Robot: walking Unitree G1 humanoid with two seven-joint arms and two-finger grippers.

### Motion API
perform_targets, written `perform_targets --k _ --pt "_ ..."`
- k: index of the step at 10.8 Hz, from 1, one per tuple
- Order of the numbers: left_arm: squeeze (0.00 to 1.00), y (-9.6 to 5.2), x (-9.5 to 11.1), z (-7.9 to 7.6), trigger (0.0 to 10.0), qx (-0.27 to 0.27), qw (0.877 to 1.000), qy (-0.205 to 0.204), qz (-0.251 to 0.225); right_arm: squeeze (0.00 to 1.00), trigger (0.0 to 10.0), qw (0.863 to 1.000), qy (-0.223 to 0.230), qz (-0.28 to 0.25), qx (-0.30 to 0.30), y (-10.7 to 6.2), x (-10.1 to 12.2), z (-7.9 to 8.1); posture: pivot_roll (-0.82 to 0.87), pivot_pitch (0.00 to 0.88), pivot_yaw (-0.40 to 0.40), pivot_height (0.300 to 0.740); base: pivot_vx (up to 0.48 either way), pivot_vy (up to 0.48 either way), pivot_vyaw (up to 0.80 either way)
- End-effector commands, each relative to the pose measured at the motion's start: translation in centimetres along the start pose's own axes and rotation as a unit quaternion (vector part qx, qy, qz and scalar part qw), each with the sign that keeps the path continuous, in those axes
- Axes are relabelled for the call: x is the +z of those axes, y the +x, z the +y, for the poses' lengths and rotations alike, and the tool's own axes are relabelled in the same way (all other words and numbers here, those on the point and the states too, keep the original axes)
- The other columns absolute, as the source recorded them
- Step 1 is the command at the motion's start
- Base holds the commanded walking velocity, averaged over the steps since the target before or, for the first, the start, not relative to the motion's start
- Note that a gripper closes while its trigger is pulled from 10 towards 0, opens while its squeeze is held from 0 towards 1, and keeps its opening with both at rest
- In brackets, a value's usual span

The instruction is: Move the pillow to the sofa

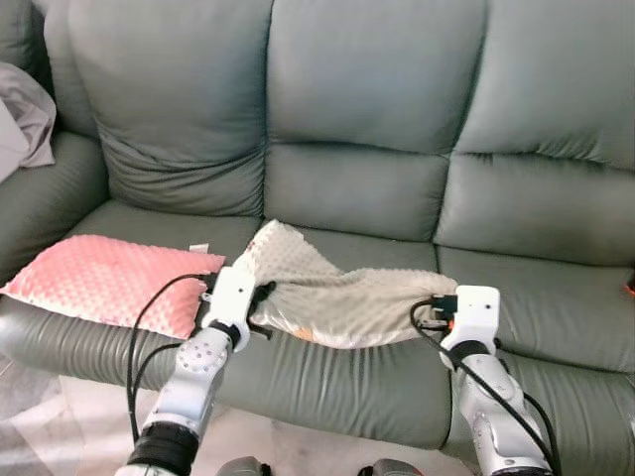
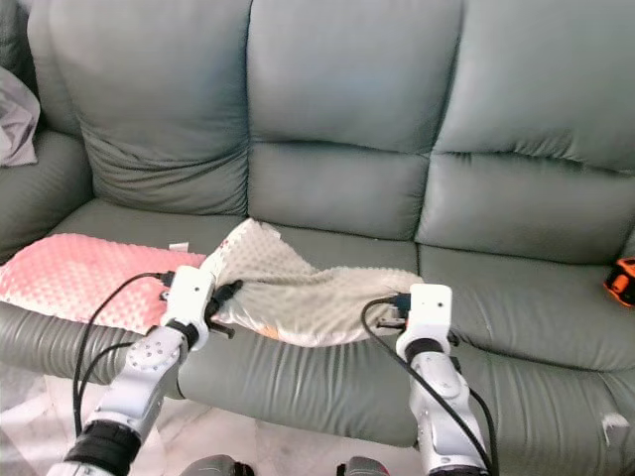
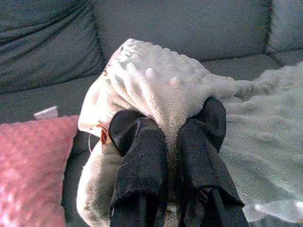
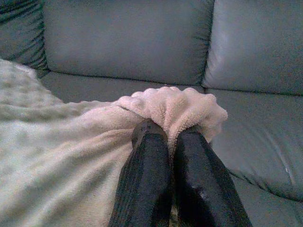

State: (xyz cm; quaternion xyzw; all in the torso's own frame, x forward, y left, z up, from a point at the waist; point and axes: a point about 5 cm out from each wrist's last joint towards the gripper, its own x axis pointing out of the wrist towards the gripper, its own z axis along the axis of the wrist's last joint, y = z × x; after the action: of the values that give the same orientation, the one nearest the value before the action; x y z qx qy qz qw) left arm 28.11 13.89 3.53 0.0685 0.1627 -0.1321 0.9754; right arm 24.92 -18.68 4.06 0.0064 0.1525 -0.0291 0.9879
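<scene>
A cream dotted plush pillow lies slack across the middle seat of the grey-green sofa, sagging between my two grippers. My left gripper is shut on the pillow's left corner, with fabric bunched between its black fingers. My right gripper is shut on the pillow's right corner, pinching a fold. In the eye views the left gripper is at the seat's front left and the right gripper at its front right.
A pink dotted pillow lies on the sofa's left seat beside my left arm. A pale grey cloth hangs over the left armrest. A small orange object sits on the far right seat. The right seat cushion is mostly bare.
</scene>
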Motion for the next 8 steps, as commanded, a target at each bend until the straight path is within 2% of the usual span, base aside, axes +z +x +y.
perform_targets --k 1,3,4,5,6,8 --pt "0.00 0.1 0.6 1.6 10.0 0.026 1.000 -0.002 -0.006 0.00 10.0 1.000 0.007 -0.024 -0.009 0.2 1.4 -0.4 -0.03 0.022 0.038 0.740 0.000 0.000 0.00" --pt "0.00 0.2 0.4 5.0 10.0 0.079 0.997 -0.015 0.023 0.00 10.0 0.999 0.010 -0.032 -0.023 0.8 2.6 -1.7 -0.03 0.103 0.038 0.740 0.000 0.000 0.00" --pt "0.00 0.4 0.1 5.5 10.0 0.076 0.996 -0.017 0.046 0.00 10.0 0.999 0.004 -0.032 -0.026 1.2 3.0 -2.1 -0.03 0.141 0.036 0.740 0.000 0.000 0.00" --pt "0.00 0.8 -0.4 5.4 10.0 0.053 0.995 0.000 0.083 0.00 10.0 0.999 -0.010 -0.029 -0.029 1.5 3.5 -2.3 -0.04 0.193 0.032 0.740 0.000 0.000 0.00" --pt "0.00 1.3 -0.1 5.1 10.0 0.050 0.995 -0.003 0.084 0.00 10.0 0.999 -0.009 -0.029 -0.028 1.8 3.9 -2.2 -0.04 0.219 0.031 0.740 0.000 0.000 0.00" --pt "0.00 1.8 -0.2 4.2 10.0 0.024 0.994 -0.004 0.105 0.00 10.0 0.999 0.001 -0.022 -0.023 1.9 3.8 -1.1 -0.04 0.267 0.030 0.740 0.000 0.000 0.00"
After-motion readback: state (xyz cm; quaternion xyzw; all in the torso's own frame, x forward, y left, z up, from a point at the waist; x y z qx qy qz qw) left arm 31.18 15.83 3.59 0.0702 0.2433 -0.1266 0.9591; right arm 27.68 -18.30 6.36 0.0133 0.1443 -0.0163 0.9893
